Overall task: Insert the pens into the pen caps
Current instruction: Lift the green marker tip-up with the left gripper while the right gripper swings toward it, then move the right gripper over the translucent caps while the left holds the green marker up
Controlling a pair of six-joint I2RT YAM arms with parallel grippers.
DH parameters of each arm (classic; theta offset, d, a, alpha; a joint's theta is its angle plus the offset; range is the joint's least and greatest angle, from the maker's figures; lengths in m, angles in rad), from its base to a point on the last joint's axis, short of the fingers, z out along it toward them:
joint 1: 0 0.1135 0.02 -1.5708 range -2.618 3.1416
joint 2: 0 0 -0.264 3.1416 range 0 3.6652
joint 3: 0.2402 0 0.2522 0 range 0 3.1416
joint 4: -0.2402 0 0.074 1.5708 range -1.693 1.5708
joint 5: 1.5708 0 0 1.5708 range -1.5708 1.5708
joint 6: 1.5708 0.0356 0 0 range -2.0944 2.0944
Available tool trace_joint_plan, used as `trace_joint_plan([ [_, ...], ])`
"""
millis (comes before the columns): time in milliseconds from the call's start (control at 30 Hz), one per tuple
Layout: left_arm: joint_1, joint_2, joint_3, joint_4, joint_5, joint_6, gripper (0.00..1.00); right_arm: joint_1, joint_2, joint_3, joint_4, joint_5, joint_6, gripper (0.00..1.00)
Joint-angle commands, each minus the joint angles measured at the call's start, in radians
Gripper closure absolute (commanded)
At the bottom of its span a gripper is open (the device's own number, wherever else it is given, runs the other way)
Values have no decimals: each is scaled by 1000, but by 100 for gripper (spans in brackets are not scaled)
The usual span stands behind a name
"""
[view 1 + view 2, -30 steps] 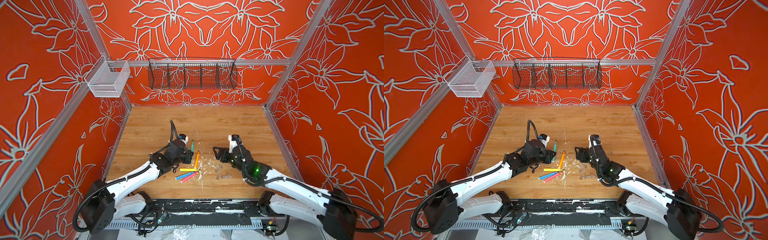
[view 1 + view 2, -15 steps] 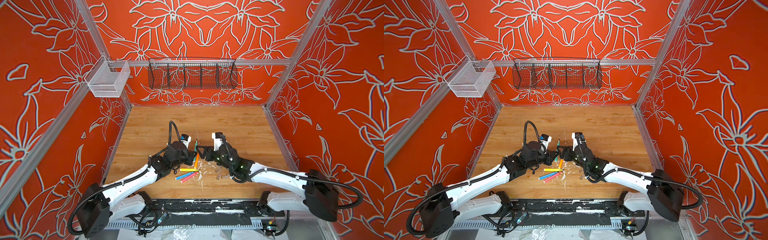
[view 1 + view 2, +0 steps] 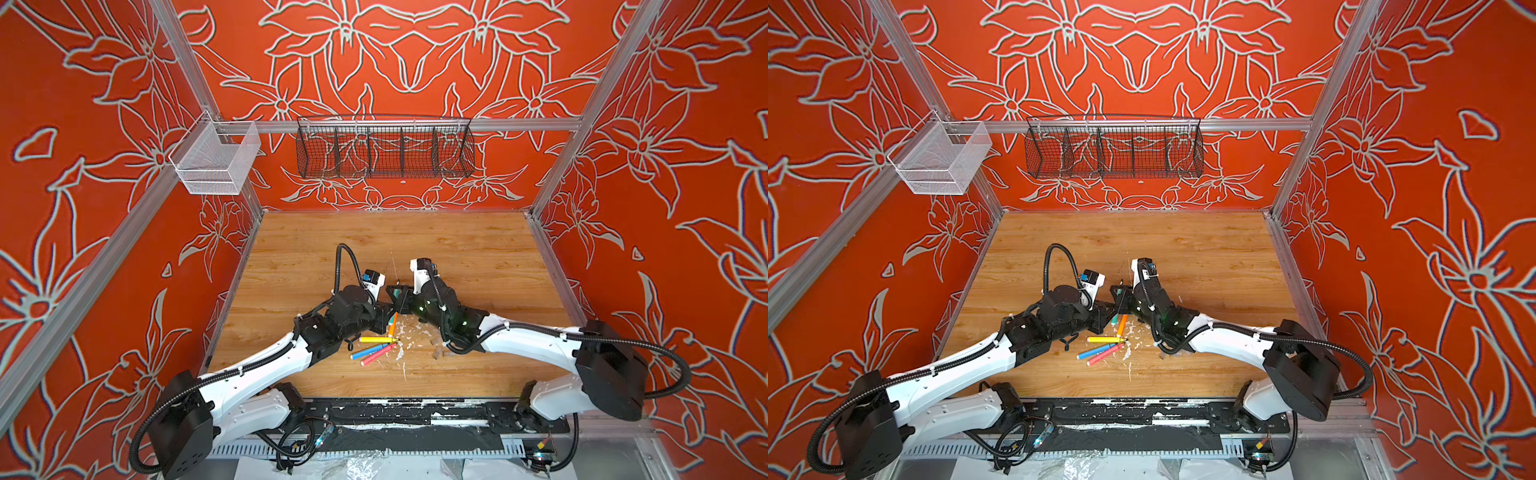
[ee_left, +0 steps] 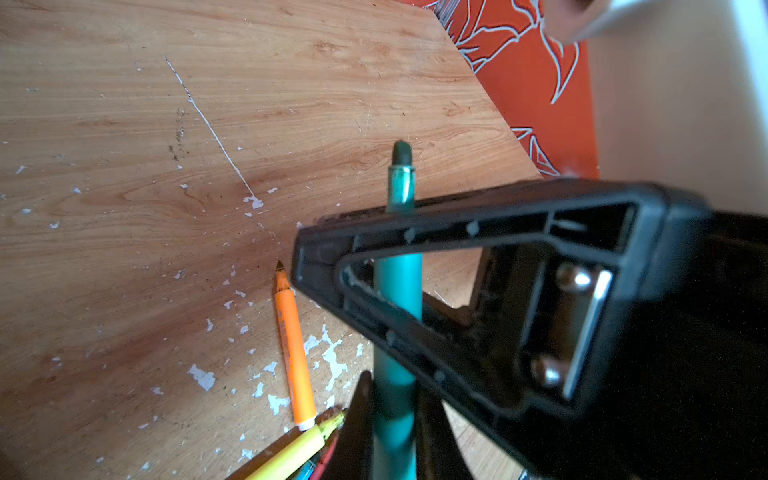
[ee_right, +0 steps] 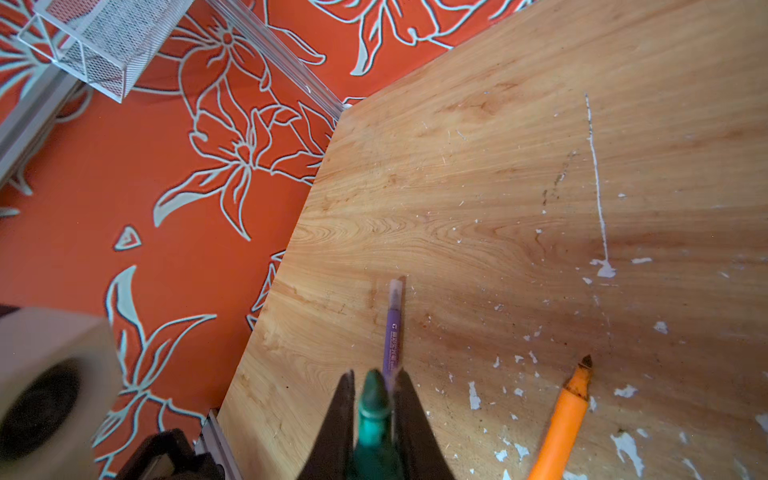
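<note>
While both claws are sitting tip to tip over mid-table [image 3: 478,249], the left gripper [image 4: 392,388] and right gripper [image 5: 374,378] are each clamping shut on the green pen [image 4: 397,286], hiding much of its barrel. The purple pen [image 5: 392,332] is lying beyond, blurred. The pen caps [image 3: 437,354] are showing only faintly beside the right arm.

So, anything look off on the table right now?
Yes. White flecks litter the wooden table around the loose pens, plus a thin white scratch line, like chipped coating. Also odd: the left gripper and right gripper are both shut on the green pen.
</note>
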Motion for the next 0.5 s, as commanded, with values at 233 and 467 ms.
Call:
trace_joint_plan([
  [233, -6, -21, -28, 60, 13, 9, 69, 85, -38, -24, 112, 26, 60, 100],
  [467, -6, -54, -53, 80, 4, 15, 82, 122, -45, -48, 144, 69, 83, 100],
])
